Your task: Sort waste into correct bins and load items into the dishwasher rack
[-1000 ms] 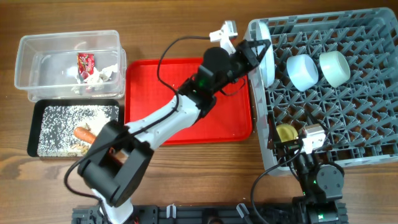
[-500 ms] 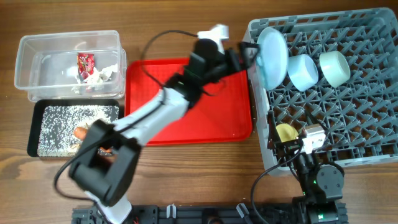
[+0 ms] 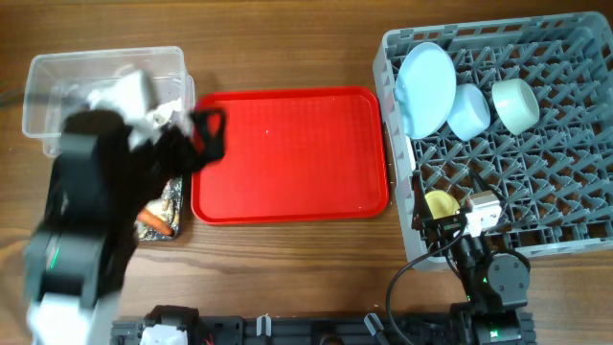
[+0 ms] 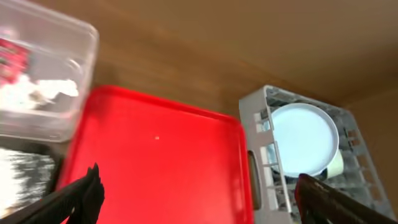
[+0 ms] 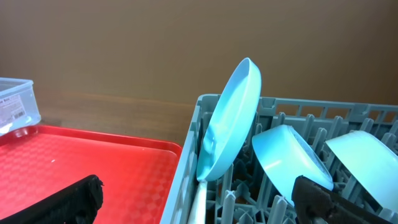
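Observation:
The light blue plate stands on edge at the far left of the grey dishwasher rack, free of both grippers. Beside it lie the pale blue-white bowl and the pale green bowl. The yellow cup sits near the rack's front left. My left gripper is open and empty above the red tray's left part; its arm blurs over the bins. The clear tub holds the tissue and the red wrapper. My right gripper hangs open by the cup.
The bare red tray lies between bins and rack. My left arm covers most of the black tray; a carrot piece shows there. A thin white handle-like piece stands under the plate at the rack wall.
My left gripper opened and let go of the plate, which now leans in the rack. The left arm swung back left across the red tray to the bins. The right arm stayed put.

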{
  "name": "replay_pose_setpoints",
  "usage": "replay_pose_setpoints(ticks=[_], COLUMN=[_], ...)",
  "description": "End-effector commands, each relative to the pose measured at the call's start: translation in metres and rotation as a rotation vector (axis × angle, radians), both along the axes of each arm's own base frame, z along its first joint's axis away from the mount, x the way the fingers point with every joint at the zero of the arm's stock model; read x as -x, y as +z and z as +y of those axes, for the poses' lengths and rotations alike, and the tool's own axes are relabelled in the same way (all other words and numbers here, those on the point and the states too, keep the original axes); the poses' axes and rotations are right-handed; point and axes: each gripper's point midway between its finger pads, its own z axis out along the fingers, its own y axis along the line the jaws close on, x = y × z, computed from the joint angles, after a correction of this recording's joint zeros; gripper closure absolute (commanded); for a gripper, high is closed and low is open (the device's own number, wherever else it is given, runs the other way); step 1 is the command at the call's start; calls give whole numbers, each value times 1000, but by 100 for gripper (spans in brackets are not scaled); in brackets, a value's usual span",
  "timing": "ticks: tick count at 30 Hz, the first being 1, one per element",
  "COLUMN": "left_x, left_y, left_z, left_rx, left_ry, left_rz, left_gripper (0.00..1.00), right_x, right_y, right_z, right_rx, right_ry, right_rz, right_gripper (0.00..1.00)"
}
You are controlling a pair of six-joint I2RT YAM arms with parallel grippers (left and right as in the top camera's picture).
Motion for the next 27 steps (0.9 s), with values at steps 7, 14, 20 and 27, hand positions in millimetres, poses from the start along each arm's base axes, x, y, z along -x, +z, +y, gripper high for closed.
replay_pose_setpoints(ticks=[7,14,20,27], left_x=[92,115,69,55], left_y=[34,-15,-59,-114], left_z=[35,67,69,65], left_rx=[-130,-236,-187,-150], left_ry=[73,205,240,227], left_rz=[-184,-79,-245,-393], left_gripper=[0,0,0,0], right_x=[1,1,1,1], right_y=[1,1,1,1], right_z=[2,2,2,2], right_rx=[-1,-1,-1,-1], right_ry=[15,15,15,15], right_rz=[-8,-8,-8,-8], right_gripper=[0,0,0,0])
